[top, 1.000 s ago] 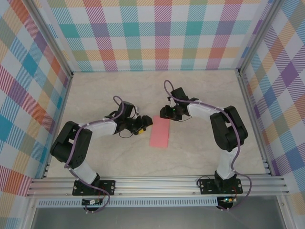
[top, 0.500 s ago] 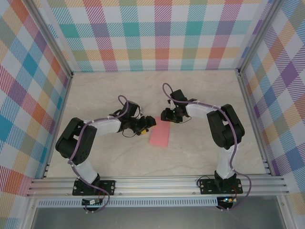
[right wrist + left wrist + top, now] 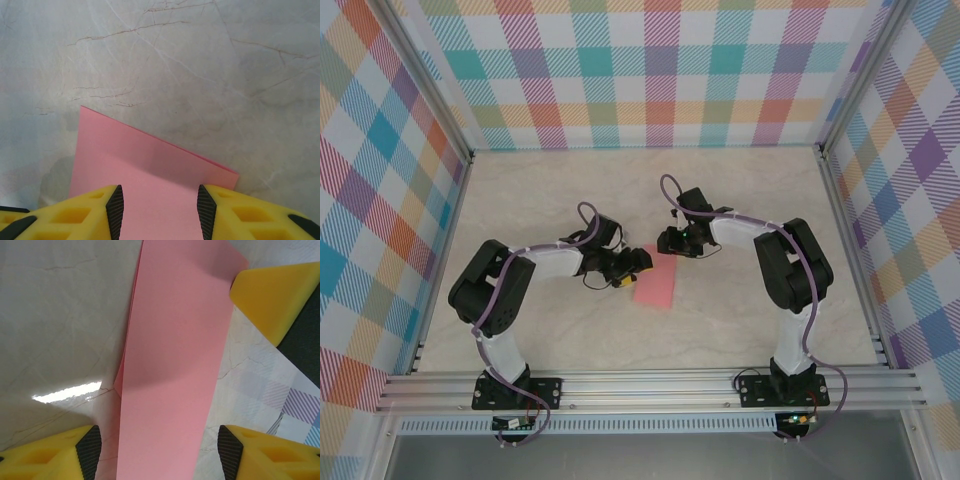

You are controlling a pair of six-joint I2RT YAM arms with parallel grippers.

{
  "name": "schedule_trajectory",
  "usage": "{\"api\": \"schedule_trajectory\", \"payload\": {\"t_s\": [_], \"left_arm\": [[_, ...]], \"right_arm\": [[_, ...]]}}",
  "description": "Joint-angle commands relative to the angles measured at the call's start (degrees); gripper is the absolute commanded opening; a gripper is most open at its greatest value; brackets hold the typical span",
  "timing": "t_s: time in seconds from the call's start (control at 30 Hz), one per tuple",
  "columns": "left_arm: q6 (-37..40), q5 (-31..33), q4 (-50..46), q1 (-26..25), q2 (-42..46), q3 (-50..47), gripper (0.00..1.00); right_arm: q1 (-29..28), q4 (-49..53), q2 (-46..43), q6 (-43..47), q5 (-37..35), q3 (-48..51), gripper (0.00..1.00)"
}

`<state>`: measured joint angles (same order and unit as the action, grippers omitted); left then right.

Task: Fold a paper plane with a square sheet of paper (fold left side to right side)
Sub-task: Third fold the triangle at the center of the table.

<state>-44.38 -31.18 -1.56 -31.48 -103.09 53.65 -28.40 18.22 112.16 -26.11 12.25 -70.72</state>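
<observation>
Paper (image 3: 656, 288) flat on bench (image 3: 740, 200), already folded in half into narrow strip. Left fingers (image 3: 50, 455) spread astride it. Right fingers (image 3: 75, 212) spread over far end. Nose and wing folds remain.

A thin pink-red paper sheet (image 3: 656, 287), a narrow rectangle, is lying flat on the pale marbled bench (image 3: 550, 190). The left gripper (image 3: 638, 262) is hovering at its left long edge, and the right gripper (image 3: 667, 243) is hovering by its far end.
</observation>
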Motion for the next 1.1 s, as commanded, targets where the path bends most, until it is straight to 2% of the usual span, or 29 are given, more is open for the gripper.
{"api": "schedule_trajectory", "payload": {"t_s": [0.0,0.27,0.53,1.07], "left_arm": [[-0.3,-0.1,-1.3,-1.0,-1.2,2.3,0.62],[-0.1,0.6,-1.9,-1.4,-1.1,2.4,0.50],[0.9,3.4,-5.2,-1.7,-0.1,2.6,0.27],[1.0,4.4,-5.8,-3.1,-1.5,2.8,0.09]], "right_arm": [[-0.2,0.8,1.0,0.8,-0.1,0.0,0.46],[-0.2,0.6,0.9,1.1,-0.3,0.2,0.47],[-0.2,0.3,0.6,1.7,-0.6,0.5,0.48],[-0.2,-1.0,-0.5,2.4,-0.6,1.0,0.52]]}}
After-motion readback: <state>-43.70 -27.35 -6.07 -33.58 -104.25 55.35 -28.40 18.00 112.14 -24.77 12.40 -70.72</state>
